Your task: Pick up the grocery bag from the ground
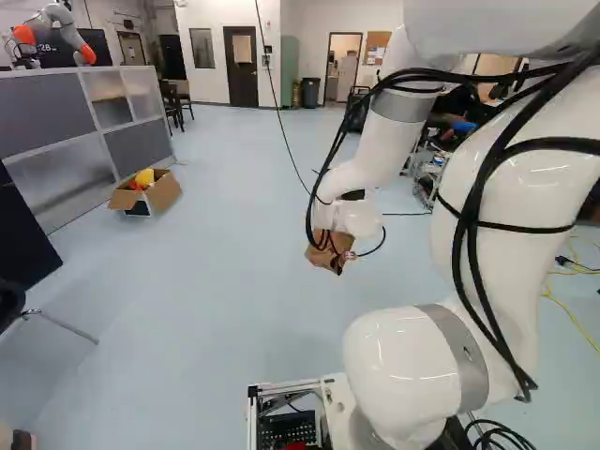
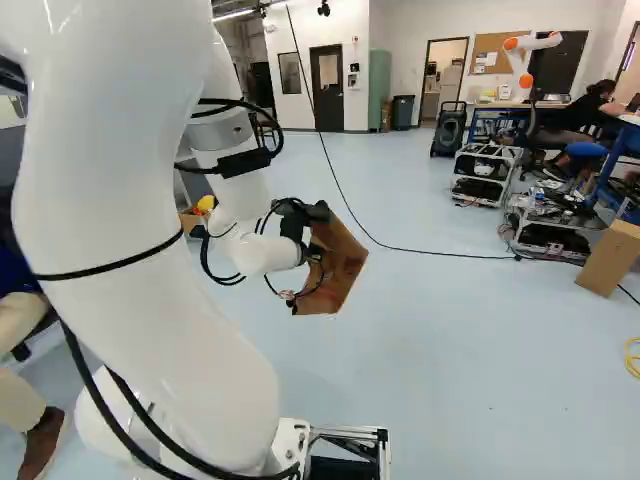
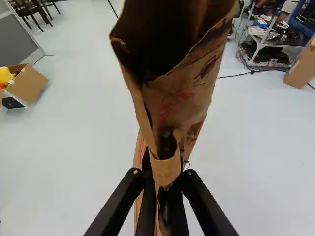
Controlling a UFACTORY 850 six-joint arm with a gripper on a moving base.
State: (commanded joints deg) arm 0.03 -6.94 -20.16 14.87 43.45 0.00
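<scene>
The brown paper grocery bag hangs above the floor in the right base view, at the end of the black gripper. In the left base view part of the bag shows beyond the wrist. The wrist view has the gripper shut on the bag's crumpled paper, one finger on each side. The bag opens out ahead of the fingers, its mouth wide and dark inside. Its lower part behind the fingers is partly hidden.
An open cardboard box with a yellow item stands by the grey partition. Another cardboard box and wheeled carts are at the right. A black cable crosses the floor. Another robot stands far back.
</scene>
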